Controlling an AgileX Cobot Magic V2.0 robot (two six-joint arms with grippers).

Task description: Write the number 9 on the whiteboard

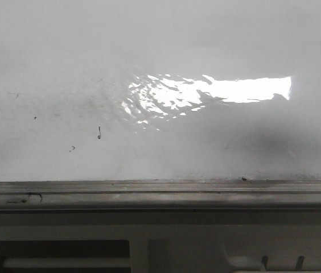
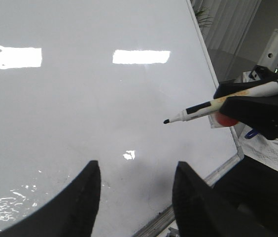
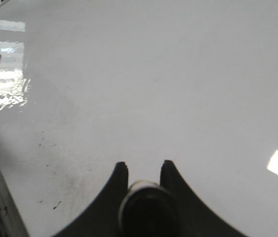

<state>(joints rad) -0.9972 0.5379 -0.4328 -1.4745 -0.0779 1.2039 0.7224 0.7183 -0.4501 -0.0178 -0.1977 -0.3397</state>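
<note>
Right hand (image 3: pixel 143 170) pinches the light, stiff marker (image 2: pixel 223 102) by the rear of its barrel, left hand (image 2: pixel 136 192) gapes empty over the slick, rigid whiteboard (image 2: pixel 104 108).

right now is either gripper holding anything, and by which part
The right gripper holds a marker by the rear part of its barrel; the black tip points at the whiteboard without touching. The left gripper is open and empty.

Both arms lie outside the front view; the specks (image 1: pixel 99 133) on the whiteboard (image 1: pixel 160 57) look possibly like ink.
</note>
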